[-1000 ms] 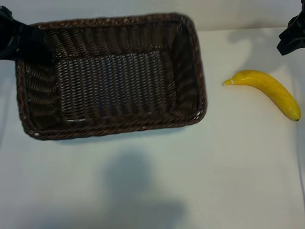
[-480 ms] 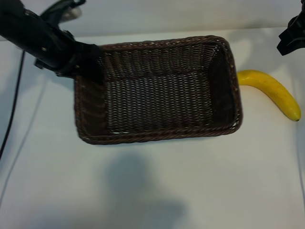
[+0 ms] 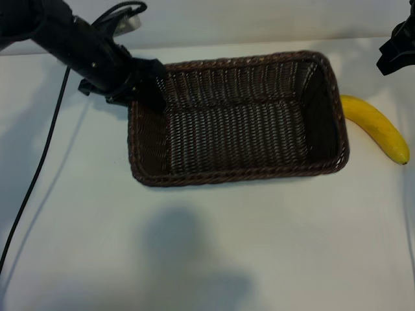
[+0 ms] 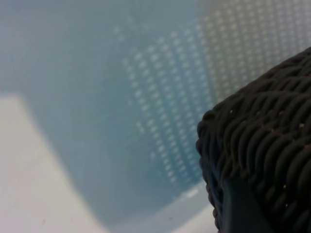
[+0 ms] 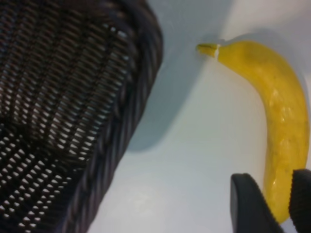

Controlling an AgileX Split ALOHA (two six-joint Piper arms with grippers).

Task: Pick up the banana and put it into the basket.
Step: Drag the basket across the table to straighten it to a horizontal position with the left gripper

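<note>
Your left pincer (image 3: 150, 87) grips the short end wall of the dark brown woven wicker basket (image 3: 237, 116), whose opposite end almost touches the bright yellow curved banana (image 3: 376, 127) on the white bench (image 3: 207, 246). Move it further and that wall could roll the banana away from your right pincer (image 5: 272, 204), which hangs part-open above the banana's far end, holding nothing.

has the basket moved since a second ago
Yes. The basket, gripped at its left end by the left gripper, has been carried right through the air and lowered, closing the gap to the banana, which lies where it was. Its right rim now hides the banana's stem.
</note>
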